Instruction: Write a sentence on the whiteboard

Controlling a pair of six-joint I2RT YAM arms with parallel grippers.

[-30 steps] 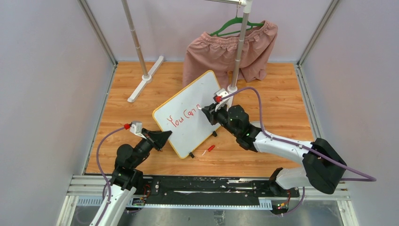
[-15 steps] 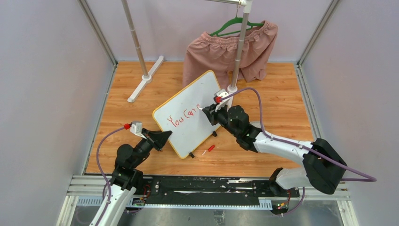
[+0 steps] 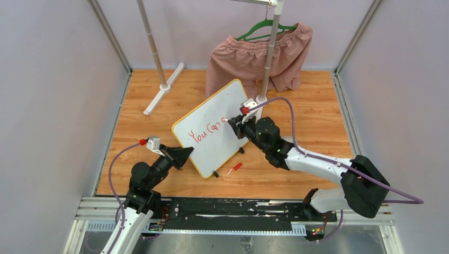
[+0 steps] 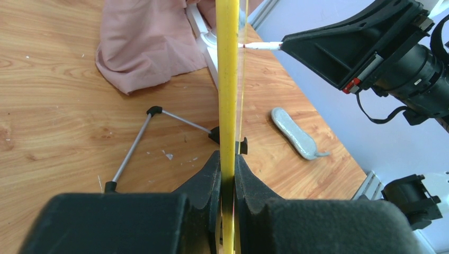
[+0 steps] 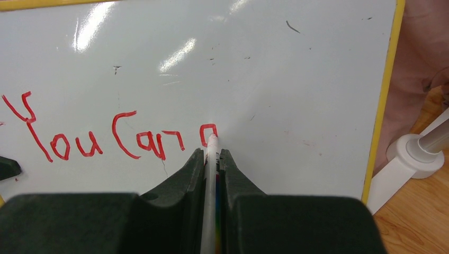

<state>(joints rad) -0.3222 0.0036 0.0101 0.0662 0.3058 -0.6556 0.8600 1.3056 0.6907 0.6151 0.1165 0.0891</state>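
Observation:
The whiteboard [image 3: 219, 106] stands tilted on the wooden table, and its white face fills the right wrist view [image 5: 296, 63]. The sentence [image 5: 95, 140] reads "You Can" in red, followed by a small closed loop. My right gripper [image 5: 212, 154] is shut on a white marker [image 5: 210, 174], whose red tip touches the board at that loop. In the top view the right gripper [image 3: 236, 125] is at the board's right side. My left gripper [image 4: 227, 161] is shut on the board's yellow frame [image 4: 227, 79], at the board's lower left edge [image 3: 185, 154].
Pink shorts [image 3: 254, 58] hang on a green hanger from a rack pole [image 3: 271, 53] just behind the board. A second pole's white foot [image 3: 164, 87] stands at the far left. A red marker cap [image 3: 238, 166] lies near the board's black feet. A grey oblong piece [image 4: 294, 132] lies on the table.
The right gripper has shifted only very slightly along the board. The short red stroke after "Can" has grown into a small closed loop. The left arm has not moved.

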